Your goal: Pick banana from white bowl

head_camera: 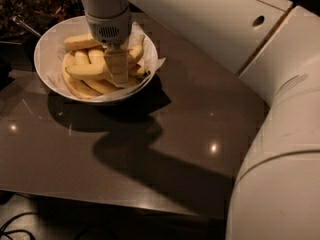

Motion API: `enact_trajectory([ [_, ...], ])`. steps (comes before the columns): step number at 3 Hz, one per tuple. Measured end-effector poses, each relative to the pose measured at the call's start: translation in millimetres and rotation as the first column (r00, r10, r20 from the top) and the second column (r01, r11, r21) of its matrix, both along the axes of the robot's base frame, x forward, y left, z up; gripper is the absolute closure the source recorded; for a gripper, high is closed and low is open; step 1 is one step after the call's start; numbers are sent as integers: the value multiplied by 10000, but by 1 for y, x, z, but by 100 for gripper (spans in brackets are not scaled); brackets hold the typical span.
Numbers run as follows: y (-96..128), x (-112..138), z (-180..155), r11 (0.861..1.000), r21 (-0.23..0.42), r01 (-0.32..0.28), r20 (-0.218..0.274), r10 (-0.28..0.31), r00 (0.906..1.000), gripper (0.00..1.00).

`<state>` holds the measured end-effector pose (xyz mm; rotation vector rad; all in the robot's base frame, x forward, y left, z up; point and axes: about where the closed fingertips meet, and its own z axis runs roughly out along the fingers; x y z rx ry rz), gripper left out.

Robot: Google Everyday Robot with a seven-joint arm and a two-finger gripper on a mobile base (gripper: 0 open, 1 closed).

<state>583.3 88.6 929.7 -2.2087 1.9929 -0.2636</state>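
The bowl (42, 66) sits left of and below the gripper, deep and smooth-sided, with several bananas heaped inside. One short banana (80, 42) lies at the back, up and to the left of the gripper. Others curve along the front wall below it.

The banana (86, 73) wanted looks to be the long curved one lying crosswise, running from the left of the pile in under the gripper. A dark tip shows on the far side, though I am not sure it belongs to the same fruit.

The gripper (119, 68) hangs straight down into the middle of the heap, right at that banana. I cannot tell whether it is open or closed.

I judge the banana light, with a soft skin that bruises under hard pressure and is a little slick. The thick middle of the curve should be the best hold, taken across the width with modest force. Neighbours lean on it (so they may shift as it lifts).

Right of the gripper, crinkled paper (153, 62) spills over the rim and could snag. Further right are the table (200, 114) and the arm (280, 134).
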Motion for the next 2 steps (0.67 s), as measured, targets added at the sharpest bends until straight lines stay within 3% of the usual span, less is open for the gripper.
enact_trajectory([
  [2,0,-1,-6,9999,-98,-113,-2,113,9999,76],
])
